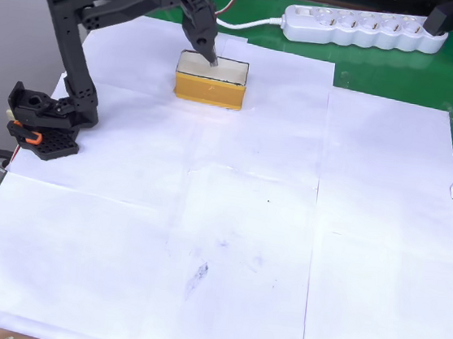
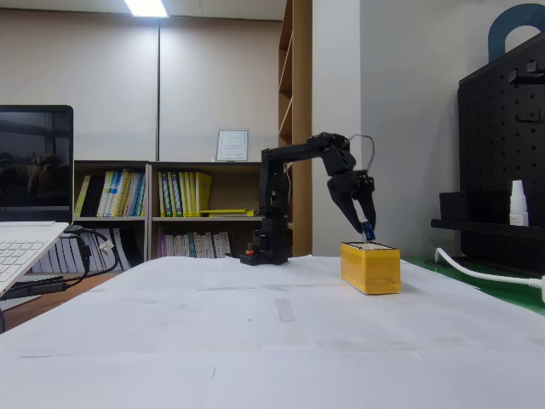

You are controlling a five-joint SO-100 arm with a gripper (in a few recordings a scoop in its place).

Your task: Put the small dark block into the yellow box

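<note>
1. Over the yellow box (image 1: 209, 88), near the far edge of the paper-covered surface (image 1: 226, 243), the black hand (image 1: 212, 59) points down.
2. Its tips sit just above the box's rim in the fixed view (image 2: 368, 232), pinched together on the small dark block (image 2: 368, 231).
3. The block hangs over the box's cream inside.
4. A white power strip (image 1: 357, 27) lies behind the box.

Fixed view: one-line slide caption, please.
Black end effector poised at the rim of the rectangular mustard-yellow box, a small dark block at its tips, on the white paper-covered table.
</note>
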